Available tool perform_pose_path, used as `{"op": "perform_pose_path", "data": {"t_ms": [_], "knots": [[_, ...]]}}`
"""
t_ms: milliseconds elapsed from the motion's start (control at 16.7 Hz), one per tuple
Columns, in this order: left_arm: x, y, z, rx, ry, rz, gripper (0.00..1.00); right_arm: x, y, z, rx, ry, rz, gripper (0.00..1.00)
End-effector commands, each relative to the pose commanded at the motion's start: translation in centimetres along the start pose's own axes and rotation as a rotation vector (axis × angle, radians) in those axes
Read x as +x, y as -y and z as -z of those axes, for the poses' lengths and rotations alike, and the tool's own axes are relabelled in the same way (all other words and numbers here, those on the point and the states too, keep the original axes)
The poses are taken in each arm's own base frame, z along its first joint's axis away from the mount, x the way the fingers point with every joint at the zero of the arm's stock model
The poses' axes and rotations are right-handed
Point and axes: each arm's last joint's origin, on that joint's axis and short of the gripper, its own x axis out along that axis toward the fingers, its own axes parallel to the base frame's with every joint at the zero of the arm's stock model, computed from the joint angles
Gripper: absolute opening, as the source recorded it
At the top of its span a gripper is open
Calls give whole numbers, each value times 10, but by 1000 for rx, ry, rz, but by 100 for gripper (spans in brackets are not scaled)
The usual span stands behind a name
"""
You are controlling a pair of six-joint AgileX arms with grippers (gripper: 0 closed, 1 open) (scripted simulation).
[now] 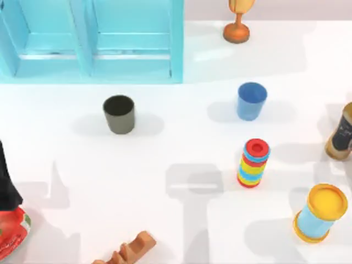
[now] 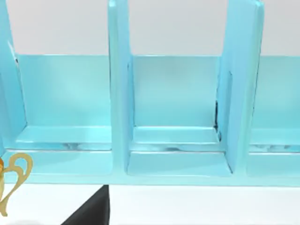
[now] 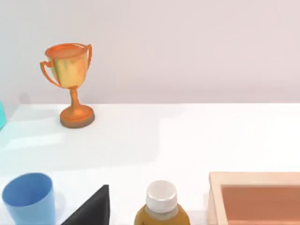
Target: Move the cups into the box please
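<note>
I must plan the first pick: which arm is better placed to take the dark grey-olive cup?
Probably the left. The dark grey-olive cup stands on the table's left half, just before the box, which the left wrist view faces closely. The blue cup suits the right arm.

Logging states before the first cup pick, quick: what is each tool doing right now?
Left tool: cannot be told.
Right tool: empty.
Neither small tapered cup is held.

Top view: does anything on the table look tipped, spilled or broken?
Nothing stands out. The grey cup and blue cup stand upright on the table, outside the box; the ring stack is upright too.
</note>
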Motion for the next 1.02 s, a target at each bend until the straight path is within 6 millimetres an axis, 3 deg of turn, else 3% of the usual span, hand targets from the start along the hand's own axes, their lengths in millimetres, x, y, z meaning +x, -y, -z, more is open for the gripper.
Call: {"op": "perform_pose_path", "data": {"t_ms": [120, 240, 360, 480, 600, 780, 1020], "knots": [[0, 0, 0, 0, 0, 0, 100, 13, -5, -36, 9, -90, -11, 100], [0, 0, 0, 0, 0, 0, 100, 39, -12, -70, 15, -208, -21, 100], [0, 0, 0, 0, 0, 0, 100, 77, -23, -96, 15, -350, -27, 100], [0, 0, 0, 0, 0, 0, 100, 126, -39, -108, 9, -512, -29, 100], [0, 0, 0, 0, 0, 0, 100, 177, -58, -105, -3, -681, -25, 100], [0, 0, 0, 0, 0, 0, 100, 243, -91, -82, -22, -907, -11, 100], [0, 0, 0, 0, 0, 0, 100, 293, -136, -48, -37, -1116, 19, 100]]}}
